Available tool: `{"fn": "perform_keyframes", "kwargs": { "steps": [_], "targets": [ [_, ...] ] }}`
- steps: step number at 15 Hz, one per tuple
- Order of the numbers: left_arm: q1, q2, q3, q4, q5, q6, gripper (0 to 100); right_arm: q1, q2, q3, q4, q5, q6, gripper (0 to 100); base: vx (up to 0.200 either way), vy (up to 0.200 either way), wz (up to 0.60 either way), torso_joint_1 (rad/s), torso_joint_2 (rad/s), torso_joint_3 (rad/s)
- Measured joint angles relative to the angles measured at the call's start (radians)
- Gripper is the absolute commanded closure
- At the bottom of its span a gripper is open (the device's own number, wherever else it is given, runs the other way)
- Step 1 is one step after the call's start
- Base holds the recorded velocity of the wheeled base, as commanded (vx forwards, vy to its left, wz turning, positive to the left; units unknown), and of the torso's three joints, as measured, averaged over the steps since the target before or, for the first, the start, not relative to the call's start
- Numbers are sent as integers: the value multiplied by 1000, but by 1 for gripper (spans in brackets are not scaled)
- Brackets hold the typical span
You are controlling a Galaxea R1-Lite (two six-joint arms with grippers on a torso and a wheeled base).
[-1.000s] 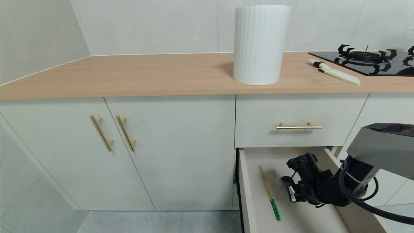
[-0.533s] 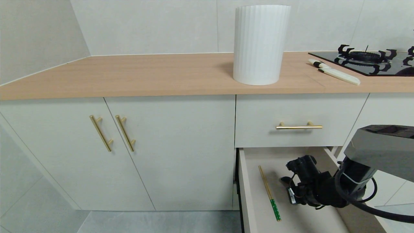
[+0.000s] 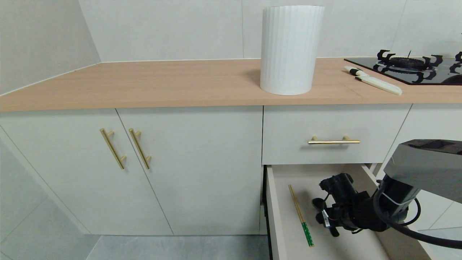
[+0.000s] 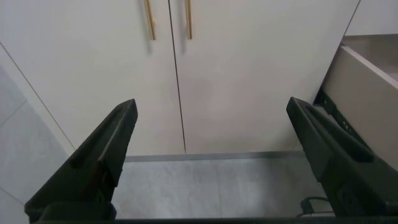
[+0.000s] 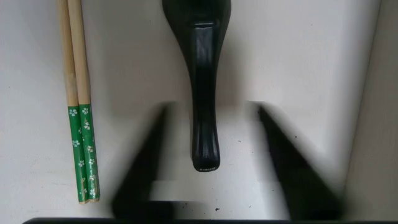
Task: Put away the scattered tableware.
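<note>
Head view: R gripper [image 3: 325,216] low inside open drawer [image 3: 274,209], beside chopsticks [image 3: 301,216], where cutlery belongs; knife [image 3: 375,81] lies on counter [image 3: 162,83] near white canister [image 3: 288,50].
L wrist view: L gripper [image 4: 211,109] spread wide, empty, facing cupboard doors [image 4: 236,62].
R wrist view: fingers [image 5: 146,162] apart, straddling black spoon [image 5: 204,93] lying free on drawer floor; way up looks unobstructed.

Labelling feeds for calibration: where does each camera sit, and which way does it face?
Head view: on the head, looking forward and down at countertop, cabinet doors and open drawer; right arm and right gripper show.
Left wrist view: on the left wrist, facing the cabinet doors' lower part and floor; open left gripper frames it.
Right wrist view: on the right wrist, looking down into the drawer at black spoon and chopsticks; the open right gripper straddles the spoon.
Shared: head and right wrist views both show the chopsticks.
</note>
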Motion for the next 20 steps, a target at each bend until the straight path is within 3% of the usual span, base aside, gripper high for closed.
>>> {"fn": "perform_keyframes", "kwargs": {
  "steps": [10,16,20],
  "targets": [
    [0,0,0,0,0,0,0,-8,-167,32,38,3,43,0,0,0,0,0,0,0],
    [0,0,0,1,-1,7,0,-3,-518,-1,456,51,48,0,0,0,0,0,0,0],
    [0,0,0,1,-2,6,0,0,-652,-27,537,70,46,0,0,0,0,0,0,0]
  ]
}}
